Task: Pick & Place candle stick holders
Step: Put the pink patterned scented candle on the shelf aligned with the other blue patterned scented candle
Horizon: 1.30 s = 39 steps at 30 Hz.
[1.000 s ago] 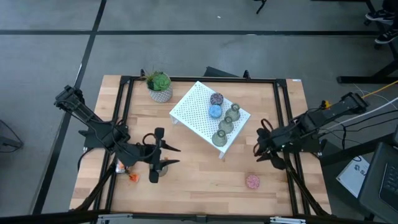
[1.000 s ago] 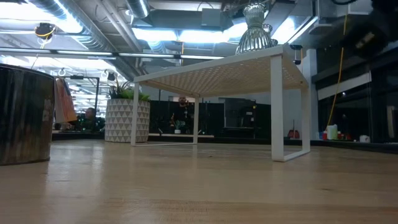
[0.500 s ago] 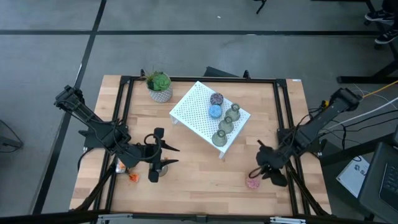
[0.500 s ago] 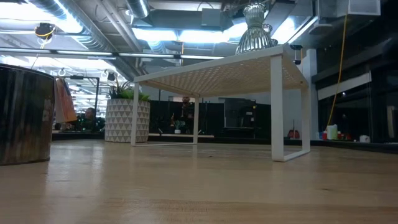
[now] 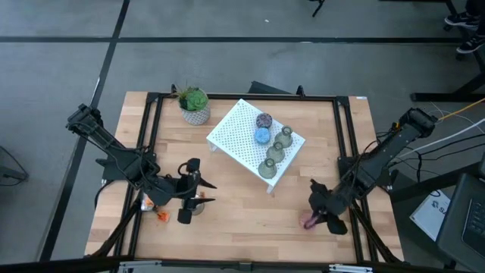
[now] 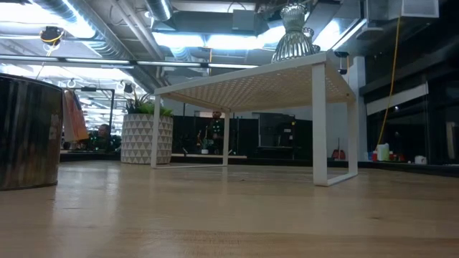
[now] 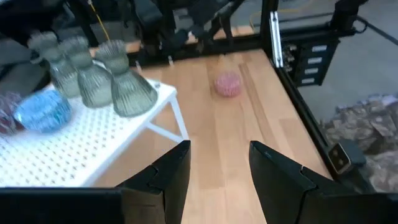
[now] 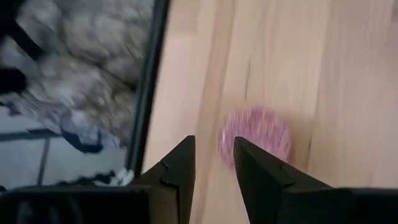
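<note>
A pink candle stick holder (image 8: 258,137) stands alone on the wooden table near its right front corner. My right gripper (image 8: 214,146) hangs over it, slanting down, narrowly open, and the holder lies just beyond its fingertips. In the high view the gripper (image 5: 313,214) covers part of the holder (image 5: 307,222). A purple holder (image 5: 264,120), a blue one (image 5: 262,136) and three olive-green bell-shaped ones (image 5: 276,150) stand on the white perforated stand (image 5: 239,140). My left gripper (image 7: 219,149) is open and empty above a silver holder (image 5: 197,208) at the left front.
A green potted plant (image 5: 195,105) stands at the far left of the table. A small orange item (image 5: 162,216) lies by the left arm. Black frame rails (image 5: 345,144) run along the table's sides. Bare wood (image 5: 250,216) lies between the two grippers.
My right gripper has swung toward the table's near edge and sunk down over the pink holder, which has not moved. My left gripper has stayed in place and rolled a little about its own axis.
</note>
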Available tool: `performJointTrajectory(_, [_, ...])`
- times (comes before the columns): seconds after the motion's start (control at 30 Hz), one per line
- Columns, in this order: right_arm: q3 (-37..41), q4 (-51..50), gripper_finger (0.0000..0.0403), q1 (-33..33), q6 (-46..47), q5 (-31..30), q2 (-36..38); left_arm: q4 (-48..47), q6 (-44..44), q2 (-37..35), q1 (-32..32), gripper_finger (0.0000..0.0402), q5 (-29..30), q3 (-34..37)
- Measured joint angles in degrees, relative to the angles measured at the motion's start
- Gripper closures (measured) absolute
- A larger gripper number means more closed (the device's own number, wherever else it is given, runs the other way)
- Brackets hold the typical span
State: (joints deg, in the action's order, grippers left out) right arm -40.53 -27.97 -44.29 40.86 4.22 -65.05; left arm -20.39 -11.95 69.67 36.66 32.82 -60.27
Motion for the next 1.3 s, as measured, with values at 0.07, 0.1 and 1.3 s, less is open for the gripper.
performJointTrajectory(0.07, [0.0,-2.3,0.0291,-2.5,3.3,-1.1,-1.5,-1.6,-1.9,0.0,0.0,0.0243,-1.1,0.0])
performJointTrajectory(0.1, [0.0,-3.8,0.0291,-3.9,5.1,-1.5,-2.3,-2.2,-3.1,0.0,0.0,0.0243,-1.6,0.0])
performJointTrajectory(1.3, [-3.2,22.8,0.0291,-5.6,-8.1,-29.3,-35.0,-4.3,0.7,0.0,0.1,0.0243,-10.5,0.0])
